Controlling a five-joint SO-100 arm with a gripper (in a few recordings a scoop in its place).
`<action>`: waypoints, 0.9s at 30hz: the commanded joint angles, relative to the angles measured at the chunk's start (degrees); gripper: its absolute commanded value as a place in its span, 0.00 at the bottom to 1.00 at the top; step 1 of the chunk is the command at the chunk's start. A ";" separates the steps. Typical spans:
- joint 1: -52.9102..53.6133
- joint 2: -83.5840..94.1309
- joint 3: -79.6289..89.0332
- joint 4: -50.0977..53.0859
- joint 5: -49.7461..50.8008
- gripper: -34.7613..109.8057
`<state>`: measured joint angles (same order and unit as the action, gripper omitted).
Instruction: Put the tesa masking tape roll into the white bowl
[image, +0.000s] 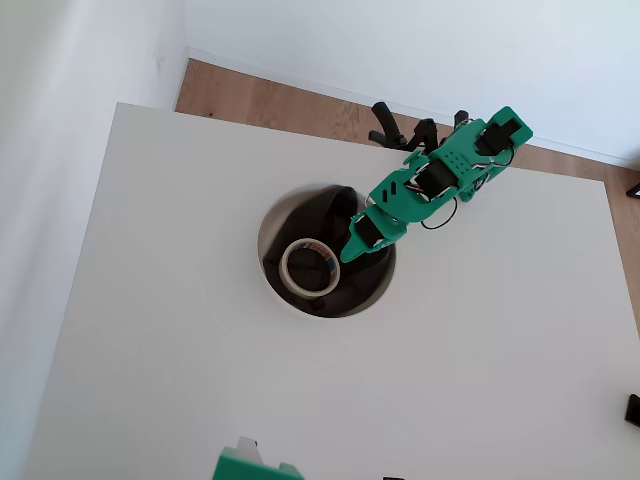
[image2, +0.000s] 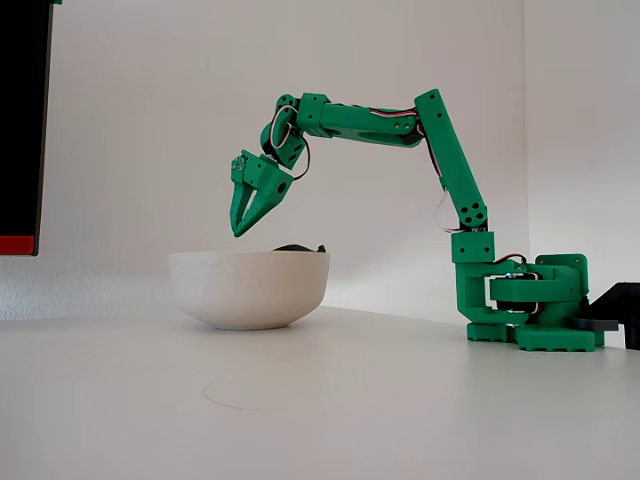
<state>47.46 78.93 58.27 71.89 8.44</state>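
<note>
We see the green arm reaching from its base at the right of the fixed view out over the white bowl (image2: 248, 288), which sits on the white bench (image2: 320, 400). The end effector (image2: 240, 230) hangs above the bowl's rim, its tips pointing down and clear of the bowl, with open air between them and the rim. From the side its two fingers meet at a single point, so we read it as clenched and empty; nothing is gripped between them and nothing touches them.

From overhead, the end effector (image: 350, 252) lies over the right part of the bowl (image: 272, 288), its tip aimed toward the bowl's middle. The tesa masking tape roll (image: 308, 267) lies flat inside the bowl, on the dark cloth (image: 330, 215) that lines it, left of centre and just beside the tip of the end effector as the picture shows it. We can make out a bit of red and blue on the roll's inner core. The roll is free of the fingers.

In the fixed view the tape is hidden behind the bowl's wall; a dark fold of the cloth (image2: 298, 247) peeks above the rim on the right side. The bowl stands well apart from the arm's base (image2: 530, 310).
</note>
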 joint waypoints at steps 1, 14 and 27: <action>-5.54 5.98 -15.56 9.05 0.44 0.18; -41.22 50.27 22.32 18.28 -2.02 0.18; -43.59 79.54 72.25 0.79 -6.33 0.18</action>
<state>1.76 154.42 123.57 76.64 2.29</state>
